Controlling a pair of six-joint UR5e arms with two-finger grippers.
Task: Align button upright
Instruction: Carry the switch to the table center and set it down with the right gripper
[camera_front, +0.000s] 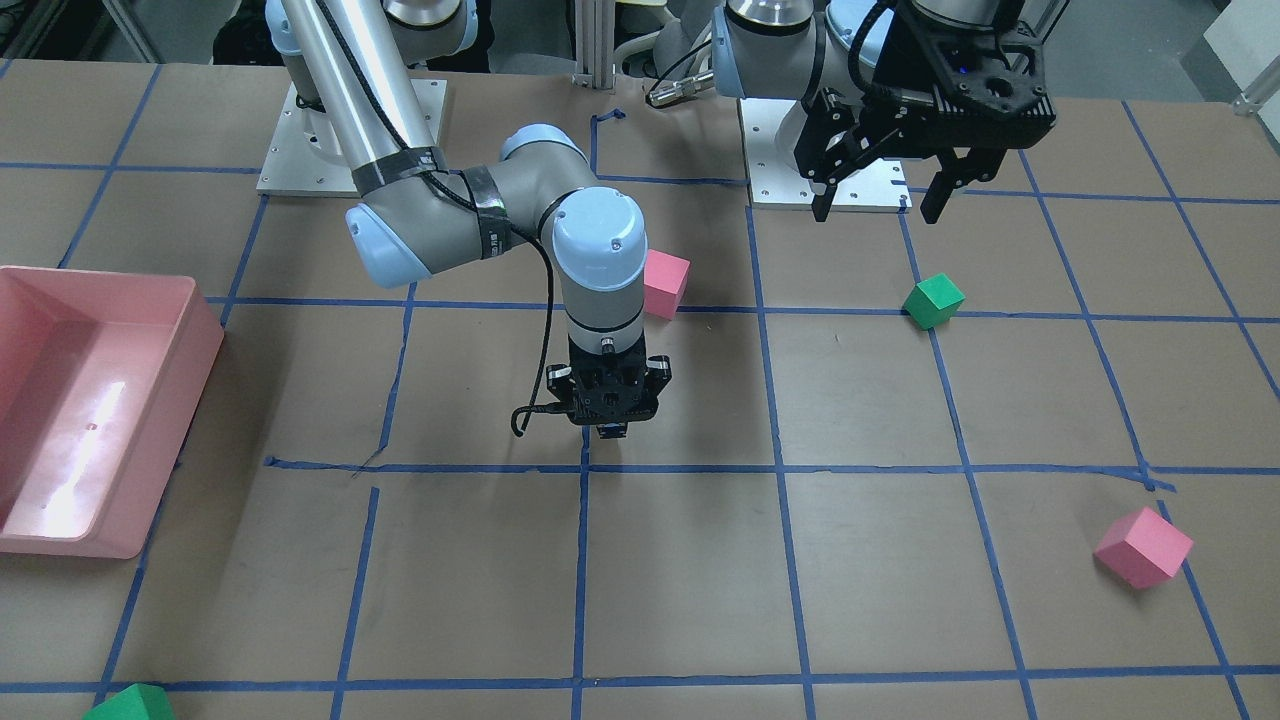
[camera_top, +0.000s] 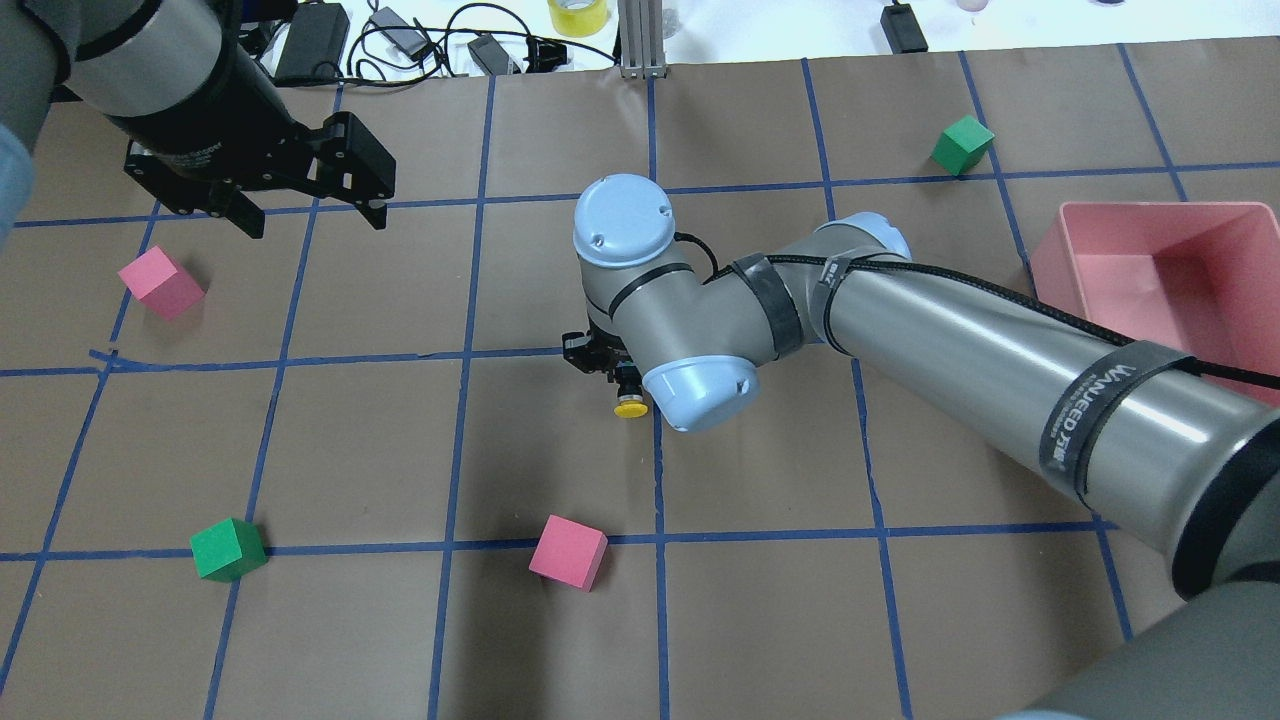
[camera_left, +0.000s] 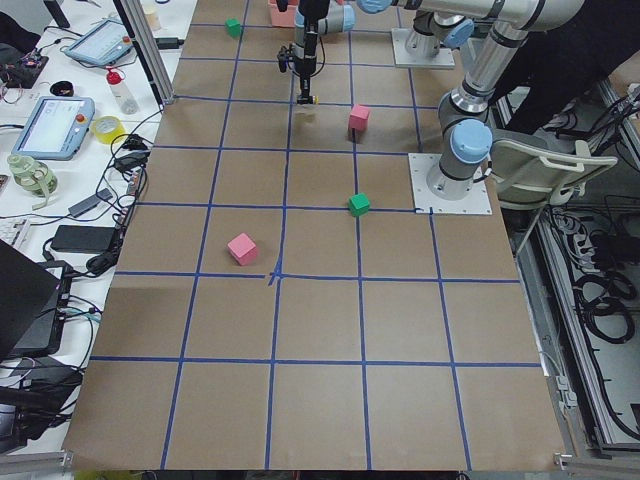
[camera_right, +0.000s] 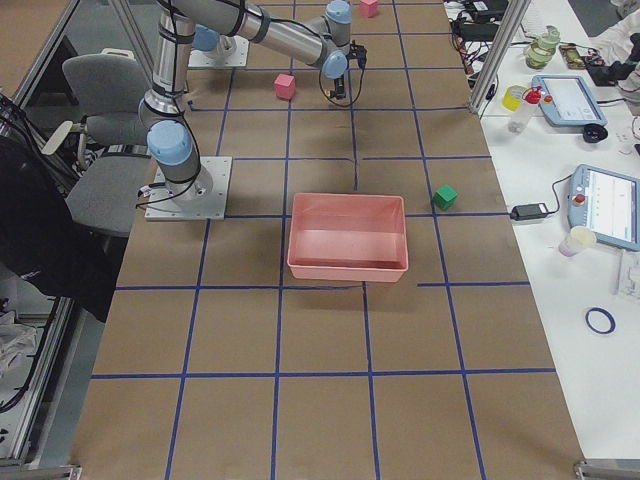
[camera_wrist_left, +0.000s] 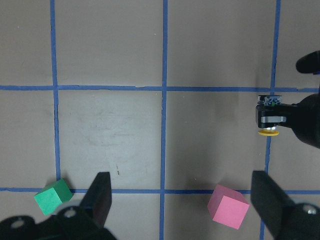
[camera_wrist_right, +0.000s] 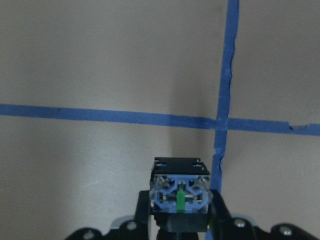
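Observation:
The button (camera_top: 630, 407) is held sideways in my right gripper (camera_top: 612, 378), its yellow cap pointing toward the robot's side of the table. The left wrist view shows it as a black body with the yellow cap (camera_wrist_left: 270, 121). The right wrist view shows its base end (camera_wrist_right: 180, 192) between the shut fingers, close over a blue tape crossing. My right gripper (camera_front: 612, 432) points straight down near the table's middle. My left gripper (camera_top: 310, 212) is open and empty, high above the table's far left, well away from the button.
A pink cube (camera_top: 568, 552) and a green cube (camera_top: 228, 549) sit nearer the robot. Another pink cube (camera_top: 160, 282) lies in front of the left arm. A green cube (camera_top: 962, 143) is at the far right. A pink bin (camera_top: 1045, 250) stands at the right edge.

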